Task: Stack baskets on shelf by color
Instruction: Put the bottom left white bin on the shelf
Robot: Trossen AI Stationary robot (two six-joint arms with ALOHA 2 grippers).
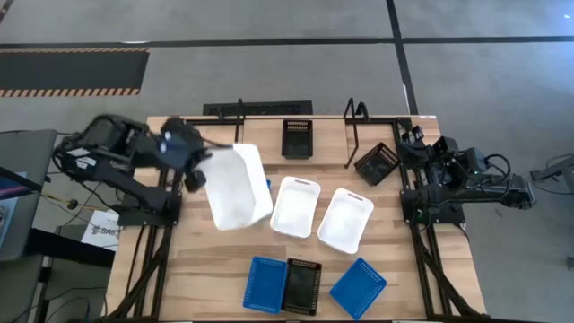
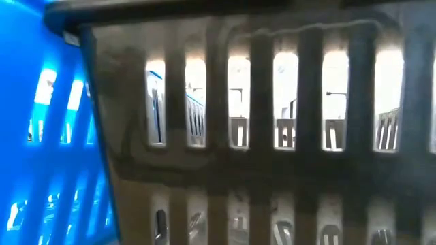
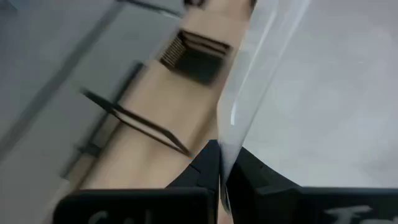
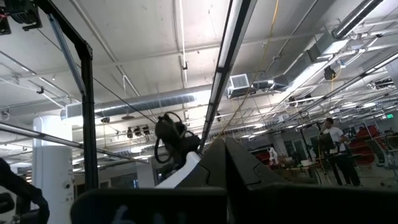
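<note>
My left gripper [image 1: 203, 172] is shut on a white basket [image 1: 235, 187] and holds it above the table's left half. A blue basket's edge [image 1: 268, 185] peeks out beneath it. Two more white baskets [image 1: 296, 206] [image 1: 346, 220] lie bottom down at mid table. Near the front edge lie two blue baskets [image 1: 266, 284] [image 1: 359, 287] with a black one [image 1: 303, 285] between them. Black baskets [image 1: 298, 139] [image 1: 377, 163] sit by the black shelf [image 1: 354, 126] at the far edge. My right gripper [image 4: 217, 152] is shut, holds nothing and points up at the table's right edge. My left gripper pinches the white basket's rim and wall [image 3: 229, 146] between its two fingers, on the long side [image 1: 210, 175] that faces the table's left. The fingers [image 3: 205, 168] come slanting down from the left. The basket is lifted clear of the table and tilted.
In the low view, a black basket [image 2: 272, 136] and a blue one [image 2: 41, 136] stand right before the camera and block it. Bare wood [image 1: 197, 269] lies at the table's front left. Black frame legs [image 1: 143, 260] run along both sides.
</note>
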